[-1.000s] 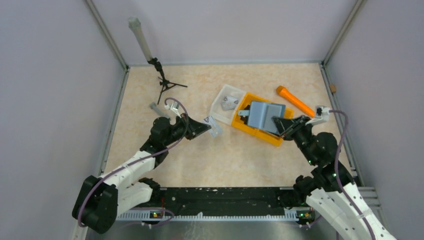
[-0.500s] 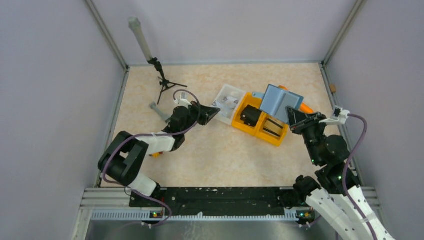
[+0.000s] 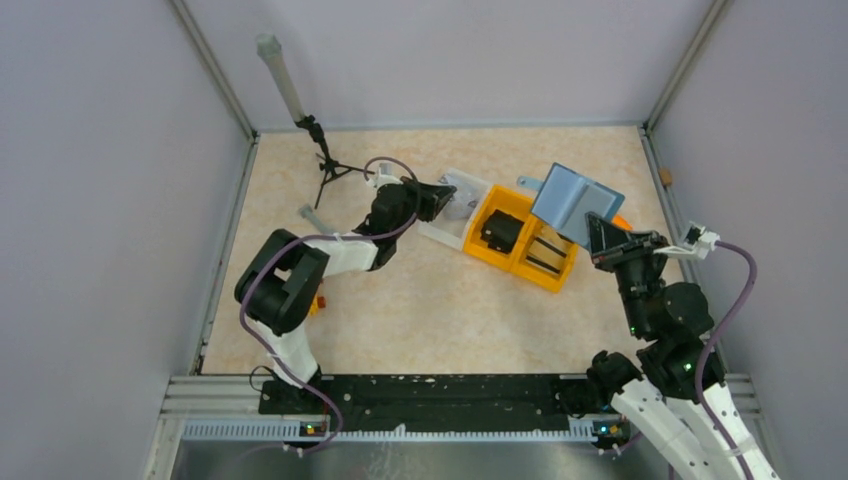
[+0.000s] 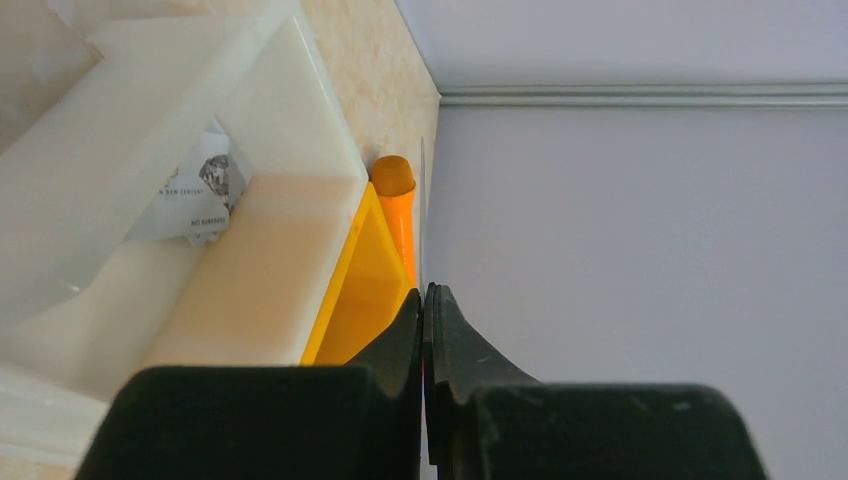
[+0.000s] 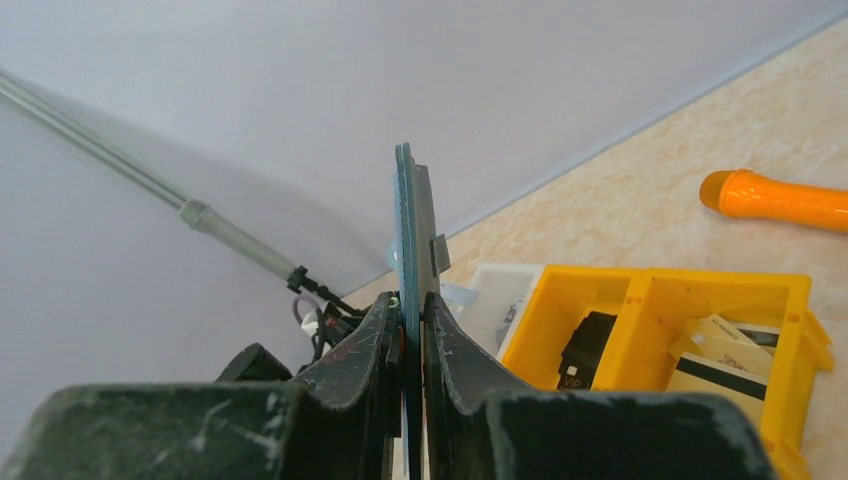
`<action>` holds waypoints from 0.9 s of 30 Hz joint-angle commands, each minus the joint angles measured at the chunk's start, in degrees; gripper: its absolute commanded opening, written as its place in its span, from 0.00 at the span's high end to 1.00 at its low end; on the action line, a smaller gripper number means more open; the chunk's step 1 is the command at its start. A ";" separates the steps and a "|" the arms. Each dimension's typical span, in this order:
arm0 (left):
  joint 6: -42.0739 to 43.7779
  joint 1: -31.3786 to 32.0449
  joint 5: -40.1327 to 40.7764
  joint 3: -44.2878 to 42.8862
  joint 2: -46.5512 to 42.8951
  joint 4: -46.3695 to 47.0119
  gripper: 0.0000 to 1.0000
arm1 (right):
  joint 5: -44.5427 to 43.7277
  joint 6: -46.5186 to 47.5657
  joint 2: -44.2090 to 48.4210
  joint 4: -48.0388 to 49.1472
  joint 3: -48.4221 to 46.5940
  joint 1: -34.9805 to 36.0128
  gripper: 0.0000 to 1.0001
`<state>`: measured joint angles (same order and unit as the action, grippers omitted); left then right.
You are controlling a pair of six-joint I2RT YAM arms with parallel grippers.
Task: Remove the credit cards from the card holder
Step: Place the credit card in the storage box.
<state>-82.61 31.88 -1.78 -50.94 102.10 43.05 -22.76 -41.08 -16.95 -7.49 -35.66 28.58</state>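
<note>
The teal-blue card holder (image 3: 572,198) hangs open in the air above the orange bin (image 3: 515,265). My right gripper (image 3: 597,232) is shut on its lower edge. The right wrist view shows the card holder (image 5: 405,220) edge-on between the pads of the right gripper (image 5: 412,300). My left gripper (image 3: 440,192) reaches over the white tray (image 3: 445,225), rolled on its side. Its jaws (image 4: 424,292) are shut on a thin credit card that shows only as a pale line past the tips. Another printed card (image 4: 195,190) lies in the tray.
The orange bin holds a black VIP card (image 5: 585,350) and a cream card with a black stripe (image 5: 715,365). An orange marker (image 5: 780,200) lies behind the bin. A small tripod with a grey tube (image 3: 325,165) stands at the back left, with a grey piece (image 3: 310,215) near it.
My left gripper travelled from mid-table up and right to the white tray, still shut. My right gripper lifted the card holder off the orange bin, up and to the right.
</note>
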 commanded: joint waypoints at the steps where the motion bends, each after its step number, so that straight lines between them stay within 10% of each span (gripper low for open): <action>1: 0.29 0.46 5.62 -4.66 1.96 -4.83 1.00 | -1.50 -0.10 1.02 1.33 -1.08 -0.56 1.00; 18: -2.26 1.68 5.62 -12.61 11.86 -9.04 0.90 | -0.97 -1.28 0.91 2.38 0.02 -0.58 1.00; 22: -1.76 1.60 3.77 -13.25 12.37 -9.36 0.60 | -0.47 -1.71 0.81 2.36 0.23 -0.55 1.00; 27: 1.46 1.46 4.25 -10.98 6.54 -11.26 0.49 | 2.39 -1.27 -0.90 2.20 -0.34 -0.54 1.00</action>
<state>-83.85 33.43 2.28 -62.48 114.08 32.95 -22.79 -42.22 -16.67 -7.79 -35.24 28.58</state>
